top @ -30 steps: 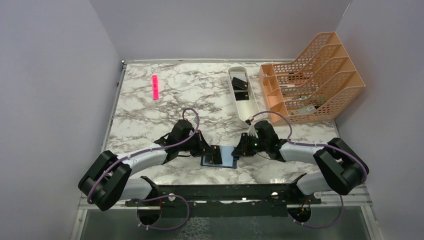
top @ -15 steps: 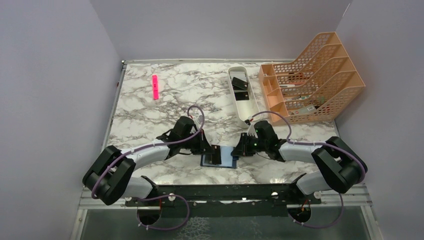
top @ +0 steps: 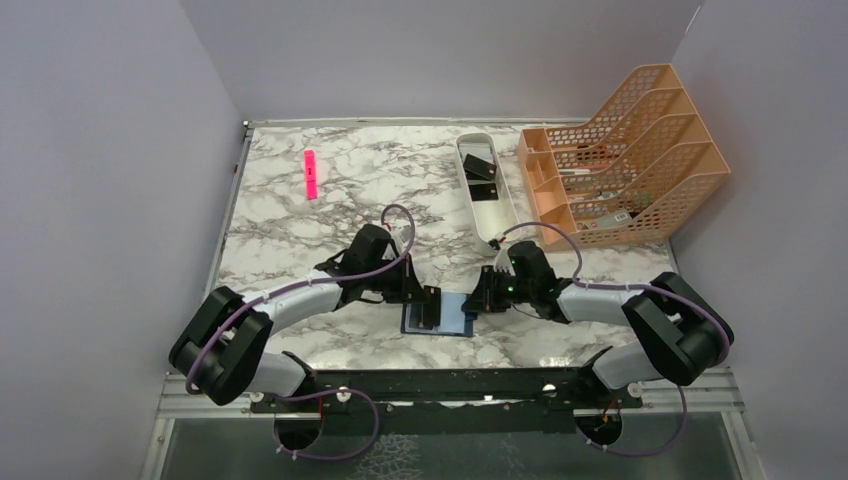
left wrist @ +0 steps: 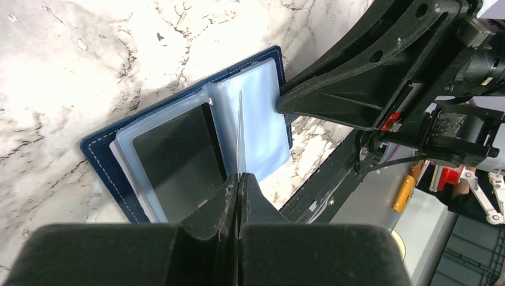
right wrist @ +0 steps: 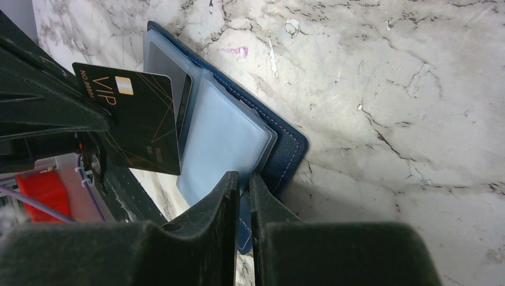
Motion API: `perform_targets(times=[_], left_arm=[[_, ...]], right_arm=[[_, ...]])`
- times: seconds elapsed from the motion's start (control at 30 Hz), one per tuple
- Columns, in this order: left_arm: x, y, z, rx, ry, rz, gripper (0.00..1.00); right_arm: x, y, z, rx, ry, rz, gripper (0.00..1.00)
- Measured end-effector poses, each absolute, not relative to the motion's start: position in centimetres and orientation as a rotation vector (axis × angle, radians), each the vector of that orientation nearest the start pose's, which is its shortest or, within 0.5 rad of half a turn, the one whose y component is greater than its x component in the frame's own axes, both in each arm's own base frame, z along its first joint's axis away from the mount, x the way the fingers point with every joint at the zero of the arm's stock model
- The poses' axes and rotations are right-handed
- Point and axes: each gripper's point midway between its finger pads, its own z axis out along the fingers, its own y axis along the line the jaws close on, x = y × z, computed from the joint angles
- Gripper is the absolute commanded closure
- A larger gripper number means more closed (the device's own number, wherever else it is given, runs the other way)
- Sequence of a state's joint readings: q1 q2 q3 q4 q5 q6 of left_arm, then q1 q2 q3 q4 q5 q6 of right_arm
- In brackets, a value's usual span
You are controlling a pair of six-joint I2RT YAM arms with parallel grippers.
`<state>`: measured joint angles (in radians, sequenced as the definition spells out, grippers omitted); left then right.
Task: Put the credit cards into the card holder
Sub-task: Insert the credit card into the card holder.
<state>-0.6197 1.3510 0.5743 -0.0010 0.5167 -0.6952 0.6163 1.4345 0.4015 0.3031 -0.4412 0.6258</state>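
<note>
Since a second earlier the left arm had edged closer to the card holder (top: 450, 320), which lay open and unmoved on the surface (top: 300, 230). The left hand (left wrist: 239, 179) stood over its middle fold, clamped on a black credit card (right wrist: 134, 119) held on edge. The right hand (right wrist: 244, 179) pinched the card holder's right edge.
</note>
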Motion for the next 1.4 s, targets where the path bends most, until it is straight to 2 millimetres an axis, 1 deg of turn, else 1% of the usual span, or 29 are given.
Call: perform_targets(times=[0.2, 0.67, 1.07, 1.4], left_arm=[[18.9, -26.6, 6.9, 0.202, 2.571, -1.184, 1.00], [18.7, -26.8, 6.2, 0.205, 2.592, -1.198, 1.00], [18.0, -26.4, 4.6, 0.131, 2.633, -1.206, 1.00], [17.9, -26.3, 4.2, 0.075, 2.634, -1.223, 1.00]], right_arm=[[19.3, 25.6, 2.1, -0.238, 2.484, 1.101, 0.85], [19.3, 25.7, 2.2, -0.240, 2.481, 1.104, 0.84], [19.4, 25.8, 2.1, -0.242, 2.478, 1.108, 0.84], [19.4, 25.8, 2.1, -0.242, 2.479, 1.108, 0.84]])
